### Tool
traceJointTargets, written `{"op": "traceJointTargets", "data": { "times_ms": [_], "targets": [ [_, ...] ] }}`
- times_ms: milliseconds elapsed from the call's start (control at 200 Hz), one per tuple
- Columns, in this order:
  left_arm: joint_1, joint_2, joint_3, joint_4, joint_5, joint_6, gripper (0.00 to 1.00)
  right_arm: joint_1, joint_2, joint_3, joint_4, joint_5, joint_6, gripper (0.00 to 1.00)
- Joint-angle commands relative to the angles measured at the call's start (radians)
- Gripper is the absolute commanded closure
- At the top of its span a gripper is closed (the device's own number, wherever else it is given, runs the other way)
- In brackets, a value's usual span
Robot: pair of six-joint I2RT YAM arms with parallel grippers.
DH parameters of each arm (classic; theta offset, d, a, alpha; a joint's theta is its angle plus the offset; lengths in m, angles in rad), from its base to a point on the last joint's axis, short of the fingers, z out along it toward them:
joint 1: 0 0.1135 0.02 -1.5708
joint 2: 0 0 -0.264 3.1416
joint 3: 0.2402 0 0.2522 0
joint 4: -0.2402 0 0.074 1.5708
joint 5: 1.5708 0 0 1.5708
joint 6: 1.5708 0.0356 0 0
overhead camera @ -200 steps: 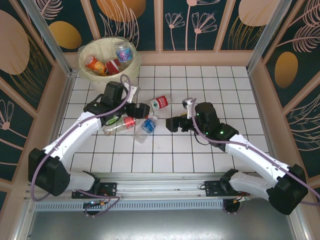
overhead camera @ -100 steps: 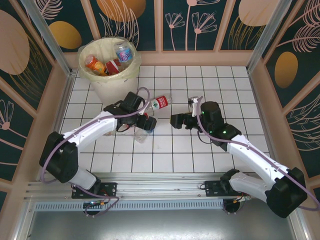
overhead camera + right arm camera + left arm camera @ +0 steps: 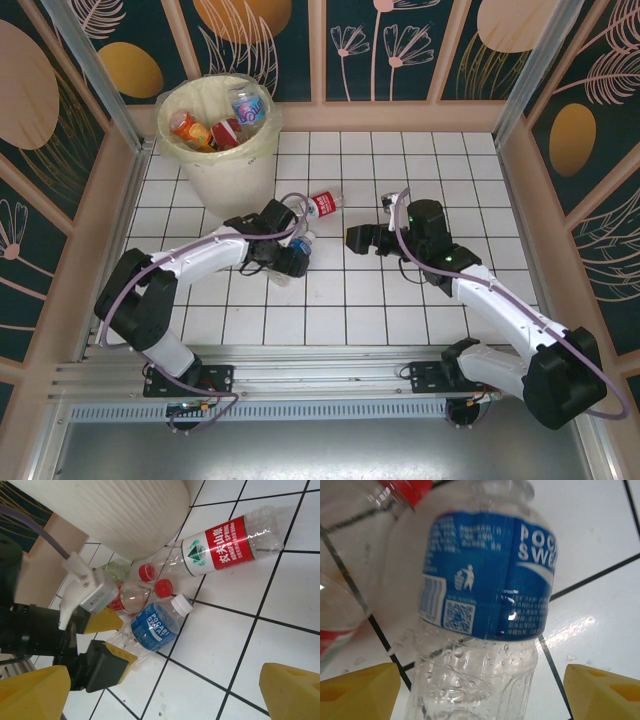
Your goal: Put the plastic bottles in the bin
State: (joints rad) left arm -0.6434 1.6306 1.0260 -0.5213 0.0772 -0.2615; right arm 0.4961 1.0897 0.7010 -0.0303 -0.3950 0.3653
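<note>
A clear plastic bottle with a blue label (image 3: 298, 247) (image 3: 485, 580) (image 3: 155, 625) lies on the white tiles. My left gripper (image 3: 289, 259) (image 3: 482, 680) (image 3: 116, 639) is open with its yellow fingers (image 3: 362, 690) on either side of that bottle's base, a small gap showing on each side. A red-labelled bottle (image 3: 321, 204) (image 3: 225, 542) lies just beyond, and a red-capped bottle (image 3: 131, 593) rests against the blue one. The cream bin (image 3: 236, 178) (image 3: 115, 515) stands at the back left with several bottles (image 3: 215, 127) inside. My right gripper (image 3: 357, 238) (image 3: 165, 690) hangs open and empty, right of the bottles.
A greenish bottle (image 3: 118, 569) lies by the foot of the bin. Patterned walls with metal posts enclose the tiled floor (image 3: 420, 300) on three sides. Bare tiles stretch to the right and front of the bottles.
My left gripper has moved down and back toward me from beside the bin to the blue-labelled bottle, and its jaws have narrowed around the base. The right gripper has edged slightly away from me.
</note>
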Motion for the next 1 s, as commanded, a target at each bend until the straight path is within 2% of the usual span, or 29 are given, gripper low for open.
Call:
{"op": "traceJointTargets", "data": {
  "times_ms": [0, 165, 345, 445, 666, 836, 991],
  "targets": [
    [-0.018, 0.025, 0.0, -0.036, 0.003, -0.018, 0.13, -0.007, -0.005, -0.012, 0.058, -0.027, -0.006, 0.02],
    [-0.019, 0.064, 0.008, -0.022, 0.0, 0.007, 0.12, -0.006, -0.015, -0.045, 0.122, -0.045, 0.029, 0.03],
    [-0.018, 0.115, 0.017, -0.016, -0.021, 0.016, 0.16, -0.005, -0.051, -0.099, 0.17, -0.016, 0.059, 0.03],
    [-0.018, 0.131, 0.026, -0.012, -0.015, 0.017, 0.2, -0.004, -0.076, -0.122, 0.176, 0.006, 0.076, 0.03],
    [-0.018, 0.099, 0.024, 0.004, 0.013, 0.009, 0.36, -0.003, -0.071, -0.15, 0.18, 0.024, 0.121, 0.03],
    [-0.017, 0.004, 0.004, 0.096, 0.111, -0.017, 0.36, -0.003, -0.046, -0.158, 0.236, 0.025, 0.29, 0.04],
    [-0.017, -0.067, -0.047, 0.274, 0.276, -0.06, 0.36, -0.003, -0.018, -0.174, 0.365, -0.048, 0.434, 0.04]
  ]
}}
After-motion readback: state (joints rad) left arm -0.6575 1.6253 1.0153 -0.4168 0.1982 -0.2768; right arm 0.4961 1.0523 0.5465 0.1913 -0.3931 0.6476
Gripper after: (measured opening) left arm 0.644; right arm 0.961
